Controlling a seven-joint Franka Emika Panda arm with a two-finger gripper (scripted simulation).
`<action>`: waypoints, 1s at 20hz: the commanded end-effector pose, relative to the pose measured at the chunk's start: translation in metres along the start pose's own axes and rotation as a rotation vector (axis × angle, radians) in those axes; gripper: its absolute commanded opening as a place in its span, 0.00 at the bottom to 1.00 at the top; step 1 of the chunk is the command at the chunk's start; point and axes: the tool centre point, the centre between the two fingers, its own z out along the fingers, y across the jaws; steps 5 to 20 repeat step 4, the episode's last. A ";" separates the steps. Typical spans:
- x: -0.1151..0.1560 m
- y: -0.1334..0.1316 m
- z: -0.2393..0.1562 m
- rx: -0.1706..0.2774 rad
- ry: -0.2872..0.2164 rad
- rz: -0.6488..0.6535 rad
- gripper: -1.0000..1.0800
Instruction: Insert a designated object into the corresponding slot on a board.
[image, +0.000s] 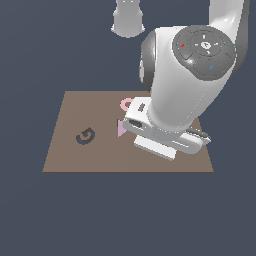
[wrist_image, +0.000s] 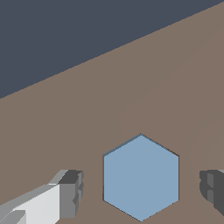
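Tool (wrist_image: 141, 192) fingers (wrist_image: 70, 192) hang spread either side of the blue block (wrist_image: 141, 177) on the board (wrist_image: 166, 87); closing would press on its flat sides.

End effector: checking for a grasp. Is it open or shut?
Open: the end effector fingers stand apart from the blue block.

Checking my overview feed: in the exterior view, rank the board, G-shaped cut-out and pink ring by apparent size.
1. Board, by far the largest.
2. G-shaped cut-out and pink ring: unsure, since the arm hides much of the ring.
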 end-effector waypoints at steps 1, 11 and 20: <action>0.000 0.000 0.000 0.000 0.000 0.000 0.96; 0.000 0.000 0.000 0.000 0.000 0.000 0.96; 0.000 0.000 0.000 0.000 0.000 0.000 0.96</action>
